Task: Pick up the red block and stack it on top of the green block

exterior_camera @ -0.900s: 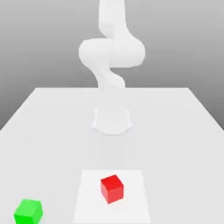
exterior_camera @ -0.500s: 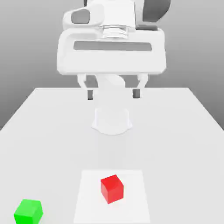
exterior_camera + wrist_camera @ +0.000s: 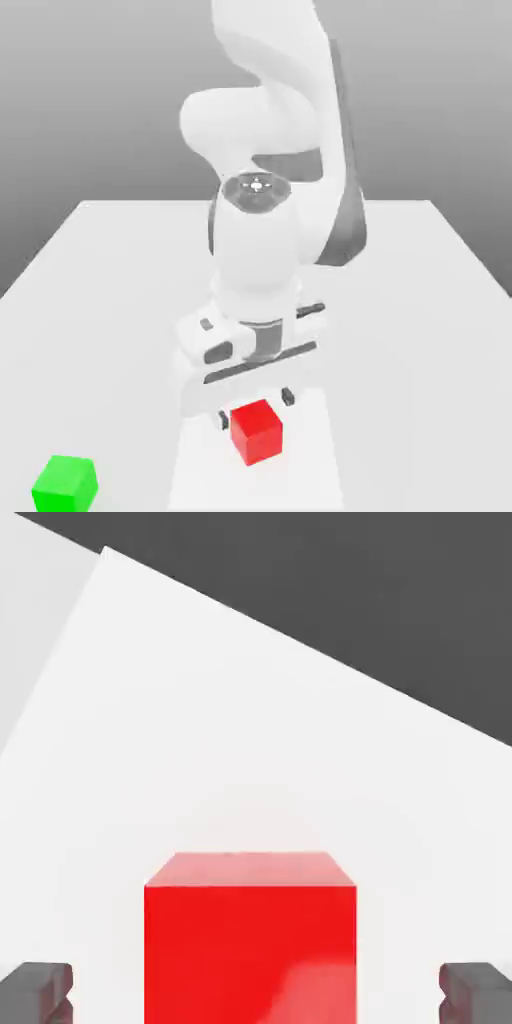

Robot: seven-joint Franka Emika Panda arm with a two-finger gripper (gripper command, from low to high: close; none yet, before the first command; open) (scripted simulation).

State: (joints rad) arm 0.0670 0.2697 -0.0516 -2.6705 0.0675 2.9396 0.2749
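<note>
**With my fingers spread above the red block, the grasp is next**

While the red block (image 3: 257,431) sits flat on the pale square mat (image 3: 322,470) near the front of the table (image 3: 420,300), nothing has lifted it yet. In the hand view it (image 3: 250,937) lies between my two dark fingertips (image 3: 38,990), one on each side with a clear gap to the cube's faces, so I read my gripper (image 3: 256,408) as wide open and holding nothing. In the exterior view my hand hangs just above and slightly behind the cube, pointing down at it.

I judge this to be the approach step of the pick. The next move calls for lowering straight down until the pads flank the cube's sides, then closing on it squarely.

The green block (image 3: 65,483) waits well apart, off the mat toward the exterior view's left, near the table's front corner. The carry will have to go that way.
</note>
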